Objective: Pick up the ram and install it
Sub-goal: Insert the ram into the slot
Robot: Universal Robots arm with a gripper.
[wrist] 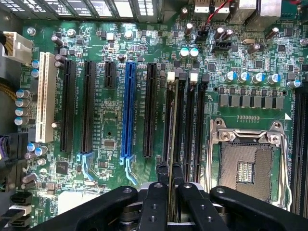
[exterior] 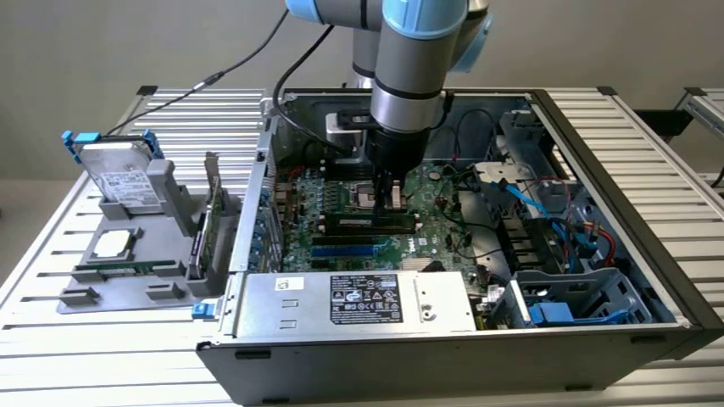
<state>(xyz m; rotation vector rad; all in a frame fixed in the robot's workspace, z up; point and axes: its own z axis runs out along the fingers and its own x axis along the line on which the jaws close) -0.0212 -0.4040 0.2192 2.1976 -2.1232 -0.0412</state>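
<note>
Above the memory slots (wrist: 198,125) of the motherboard (wrist: 110,125), inside the open computer case (exterior: 453,373), I have the jaws pinching the ram (wrist: 173,120) edge-on, its long edge running along the slot nearest the black expansion slots. I cannot tell whether it has entered that slot or hangs just over it. My worry is alignment: if the stick is a little skewed or tilted, pressing could jam one end, flex the board, or push it against the neighbouring slot. The bare CPU socket (wrist: 245,168) lies just beside the slots, at twelve o'clock of them as the exterior view has it, so a slip that way could damage its contacts. Closed slot latches would also block seating, and I cannot read them.
</note>
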